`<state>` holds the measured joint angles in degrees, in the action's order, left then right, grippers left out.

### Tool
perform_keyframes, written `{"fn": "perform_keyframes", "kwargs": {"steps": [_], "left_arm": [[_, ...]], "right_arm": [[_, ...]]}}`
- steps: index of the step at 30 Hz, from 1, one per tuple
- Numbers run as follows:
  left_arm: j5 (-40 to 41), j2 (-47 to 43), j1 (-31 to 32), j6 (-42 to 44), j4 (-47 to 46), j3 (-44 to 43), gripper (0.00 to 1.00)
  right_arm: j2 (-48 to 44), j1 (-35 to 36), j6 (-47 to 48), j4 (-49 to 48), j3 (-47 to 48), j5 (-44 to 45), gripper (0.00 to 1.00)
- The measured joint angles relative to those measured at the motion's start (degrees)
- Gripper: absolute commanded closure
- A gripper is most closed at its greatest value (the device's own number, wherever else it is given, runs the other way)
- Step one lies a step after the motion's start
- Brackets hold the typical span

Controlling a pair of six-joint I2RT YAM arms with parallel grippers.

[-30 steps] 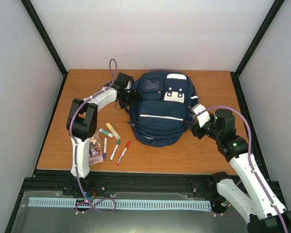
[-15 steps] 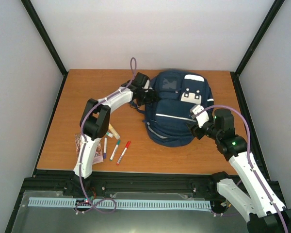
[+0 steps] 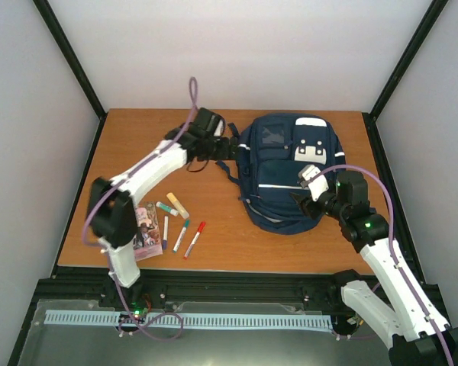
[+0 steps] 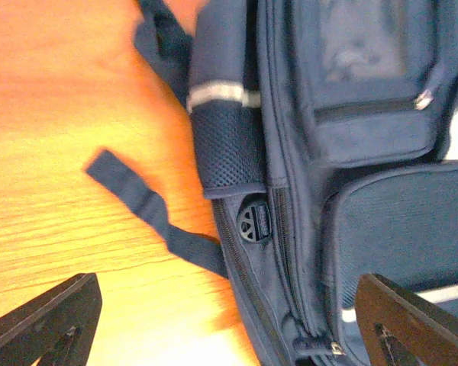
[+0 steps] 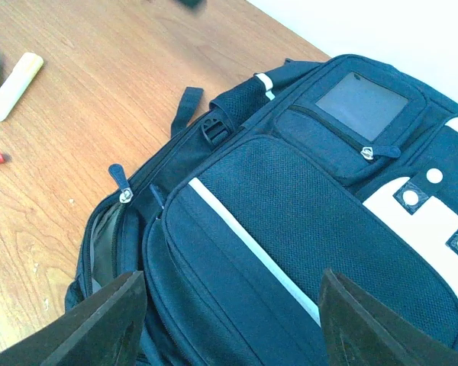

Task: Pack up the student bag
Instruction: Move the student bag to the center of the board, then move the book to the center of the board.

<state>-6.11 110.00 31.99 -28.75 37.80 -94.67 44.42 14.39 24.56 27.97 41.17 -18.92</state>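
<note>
Wooden surface: student bag has slid from centre toward the right of frame, nothing packed yet. Left fingers apart beside its left edge, right fingers apart over its front. Markers lie lower left.

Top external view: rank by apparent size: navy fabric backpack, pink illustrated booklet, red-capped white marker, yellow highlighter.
1. navy fabric backpack
2. pink illustrated booklet
3. red-capped white marker and yellow highlighter: too close to rank
</note>
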Motion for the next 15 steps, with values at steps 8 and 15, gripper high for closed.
{"fn": "perform_keyframes", "kwargs": {"steps": [8, 15], "left_arm": [[9.42, -22.21, -2.71, -1.07, 5.09, 14.12, 0.05], [8.98, -29.79, -13.27, -7.06, 14.16, 31.32, 0.03]], "right_arm": [[0.46, 0.0, 0.07, 0.81, 0.02, -0.48, 0.37], [0.46, 0.0, 0.09, 1.09, 0.02, -1.31, 0.36]]}}
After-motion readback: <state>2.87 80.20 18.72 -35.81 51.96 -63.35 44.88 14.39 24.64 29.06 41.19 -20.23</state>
